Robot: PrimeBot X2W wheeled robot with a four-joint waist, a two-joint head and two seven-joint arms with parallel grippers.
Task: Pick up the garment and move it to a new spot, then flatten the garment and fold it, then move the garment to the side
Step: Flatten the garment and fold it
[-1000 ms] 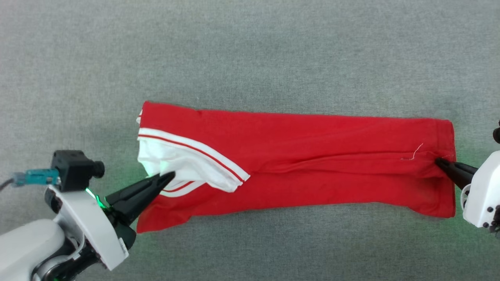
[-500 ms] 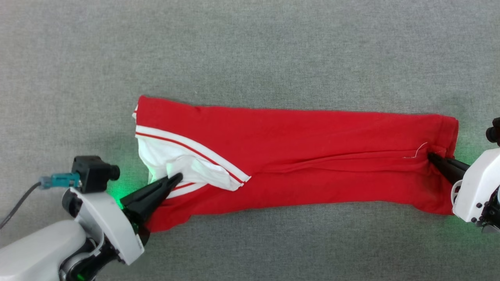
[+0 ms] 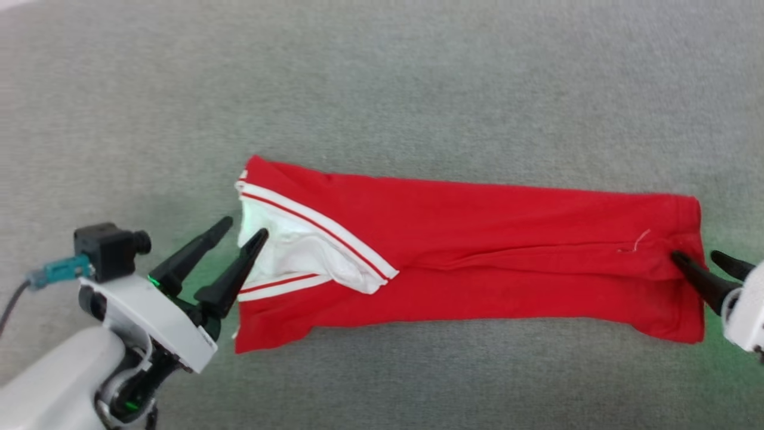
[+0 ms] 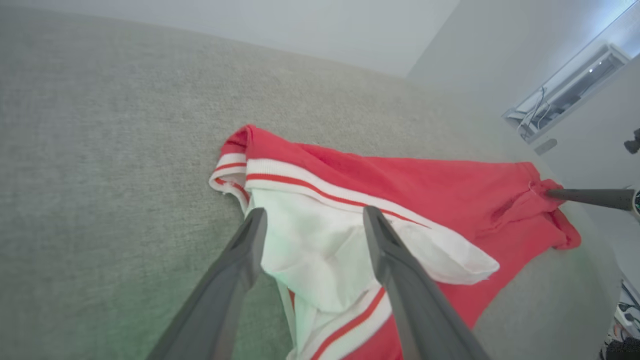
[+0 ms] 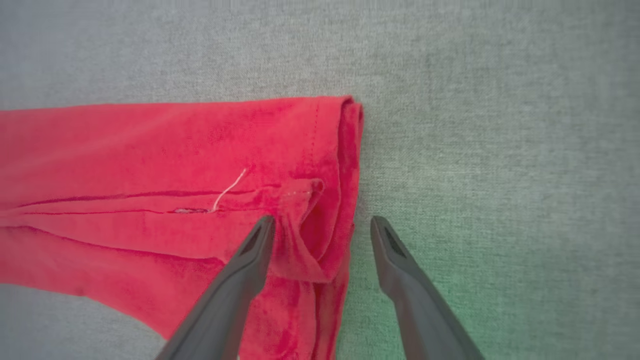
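Observation:
The garment (image 3: 477, 251) lies on the grey fabric surface as a long red strip folded lengthwise. Its white sleeve (image 3: 292, 251) with red-and-white striped trim sits at the left end. My left gripper (image 3: 245, 228) stands open at that end, with one finger over the sleeve's edge and the other over the bare surface. The left wrist view has the white sleeve (image 4: 320, 250) between the spread fingers (image 4: 250, 250). My right gripper (image 3: 694, 255) stands open at the hem. In the right wrist view a bunched fold of hem (image 5: 305, 235) lies between its parted fingers (image 5: 250, 260), ungripped.
The grey fabric surface (image 3: 418, 89) stretches all round the garment. A loose white thread (image 5: 227, 191) lies near the hem. Pale walls and a cluttered ledge (image 4: 565, 95) show beyond the surface in the left wrist view.
Both grippers went from shut on the garment's ends to open, letting it go. The left gripper has backed off the sleeve a little. The head view has shifted slightly.

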